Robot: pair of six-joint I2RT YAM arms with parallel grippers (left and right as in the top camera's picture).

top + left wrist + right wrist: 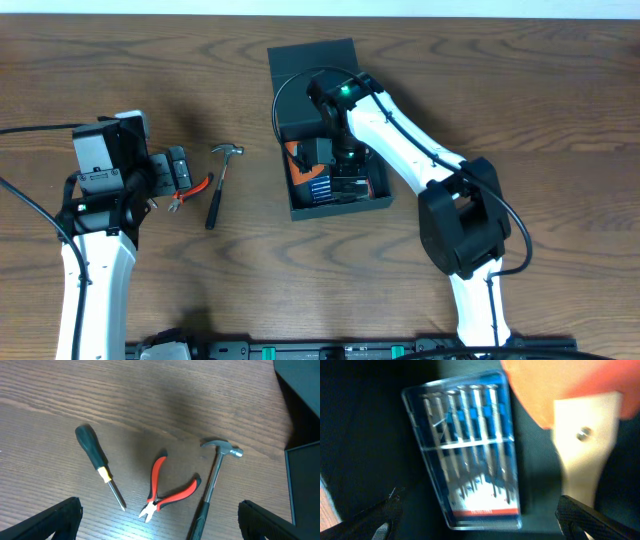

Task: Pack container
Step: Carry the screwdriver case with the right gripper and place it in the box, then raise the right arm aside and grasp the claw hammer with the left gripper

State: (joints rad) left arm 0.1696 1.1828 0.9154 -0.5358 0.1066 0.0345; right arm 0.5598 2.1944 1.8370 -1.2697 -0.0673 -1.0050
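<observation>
Nothing readable here: the clear blue plastic case of small screwdrivers [465, 455] shows a red printed strip, lower centre, too blurred to read.

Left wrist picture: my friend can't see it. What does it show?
Three tools lie side by side on a wooden table: a dark-handled screwdriver, red-handled pliers and a hammer, left to right. The dark container shows at the far right edge.
</observation>
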